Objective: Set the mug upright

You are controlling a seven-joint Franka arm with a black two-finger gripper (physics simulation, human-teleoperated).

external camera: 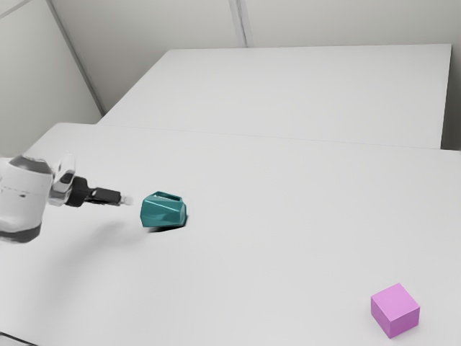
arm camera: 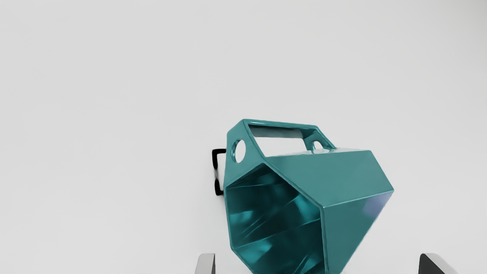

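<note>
The mug [external camera: 163,211] lies on its side on the white table [external camera: 288,252]. It is blue-green and has flat sides. Its open end faces the gripper [external camera: 127,200], and its closed end points to the exterior view's right. The handle [external camera: 169,195] is on the upper side of the mug. In the wrist view you can look right into the mug and see its shiny, dark inside. You can see through the big gap in the handle too, and there is a round hole in the handle near the open end. A pale purple patch shows on one flat side. A dark shadow [arm camera: 215,161] is on the table beside the mug.

The gripper is wide open and has hold of nothing. Its two fingers [arm camera: 205,263] are far apart, and in the wrist view the open end of the mug shows between them. In the exterior view the gripper is near the mug, with a small gap between them. The arm [external camera: 21,198] comes in from the exterior view's left, and the gripper points at the mug.

A pink block [external camera: 395,311] sits on the table, well apart from the mug, toward the exterior view's right and nearer to that camera.
</note>
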